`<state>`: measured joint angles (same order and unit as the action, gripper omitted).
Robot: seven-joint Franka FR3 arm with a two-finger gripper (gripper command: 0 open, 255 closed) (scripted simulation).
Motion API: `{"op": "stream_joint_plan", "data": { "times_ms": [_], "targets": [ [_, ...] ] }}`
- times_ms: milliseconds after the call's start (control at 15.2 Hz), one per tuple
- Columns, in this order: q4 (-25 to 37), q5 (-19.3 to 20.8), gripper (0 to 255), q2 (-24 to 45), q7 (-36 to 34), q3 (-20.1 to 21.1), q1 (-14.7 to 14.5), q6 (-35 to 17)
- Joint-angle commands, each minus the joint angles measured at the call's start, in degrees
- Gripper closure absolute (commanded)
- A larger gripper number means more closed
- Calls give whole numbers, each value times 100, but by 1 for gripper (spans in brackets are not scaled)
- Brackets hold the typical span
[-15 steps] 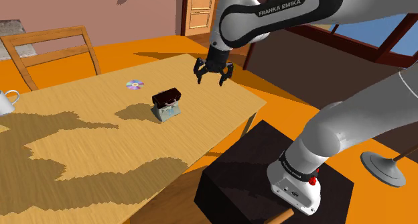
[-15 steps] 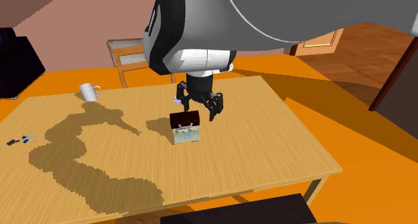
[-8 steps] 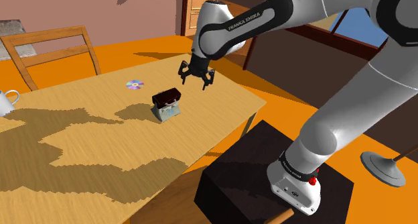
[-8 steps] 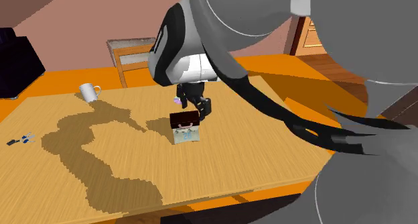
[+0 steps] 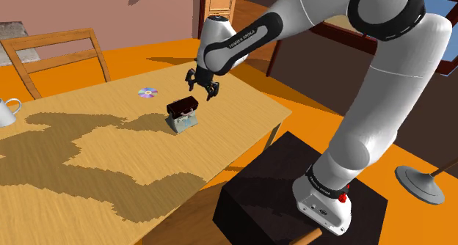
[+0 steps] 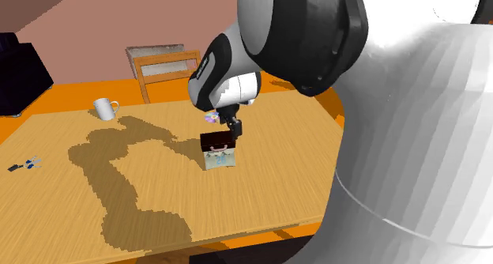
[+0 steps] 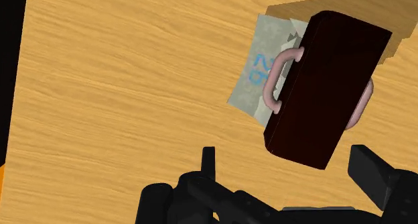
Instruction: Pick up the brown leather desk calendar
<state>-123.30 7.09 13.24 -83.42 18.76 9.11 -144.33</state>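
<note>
The desk calendar (image 5: 182, 113) stands on the wooden table (image 5: 242, 126); it has a dark brown top, pink rings and a pale page with blue numerals. In the second exterior view the calendar (image 6: 218, 150) sits mid-table. My black gripper (image 5: 200, 86) hovers open just above it, toward its far right side in the shoulder view. The second exterior view has the gripper (image 6: 229, 128) right over the calendar's top edge. In the wrist view the calendar (image 7: 325, 88) lies ahead of the open gripper (image 7: 288, 168), its brown top in line with the gap between the fingers, untouched.
A shiny disc (image 5: 147, 92) lies beyond the calendar. A white cup (image 6: 103, 107) stands at the far table corner, with a wooden chair (image 5: 55, 56) behind it. Small items (image 6: 24, 165) lie near the second exterior view's left table edge. The dark stand (image 5: 293, 199) sits beside the table.
The arm has swung toward the shoulder view's left and lowered, bringing the gripper from farther off over the table to just above the calendar. The fingers stayed open; the calendar has not moved.
</note>
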Motion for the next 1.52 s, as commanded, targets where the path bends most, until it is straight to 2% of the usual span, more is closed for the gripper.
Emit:
{"op": "stream_joint_plan", "data": {
  "times_ms": [0,330,924,990,1452],
  "targets": [
    [321,236,0,422,-573,-175,-109,-150],
    [1180,513,0,1338,-1600,-654,-380,-337],
    [1188,677,0,1766,-1727,-792,-480,-755],
    [1200,671,255,1766,-1715,-789,-472,-742],
    [1200,670,255,1763,-1713,-788,-470,-740]
  ]
}}
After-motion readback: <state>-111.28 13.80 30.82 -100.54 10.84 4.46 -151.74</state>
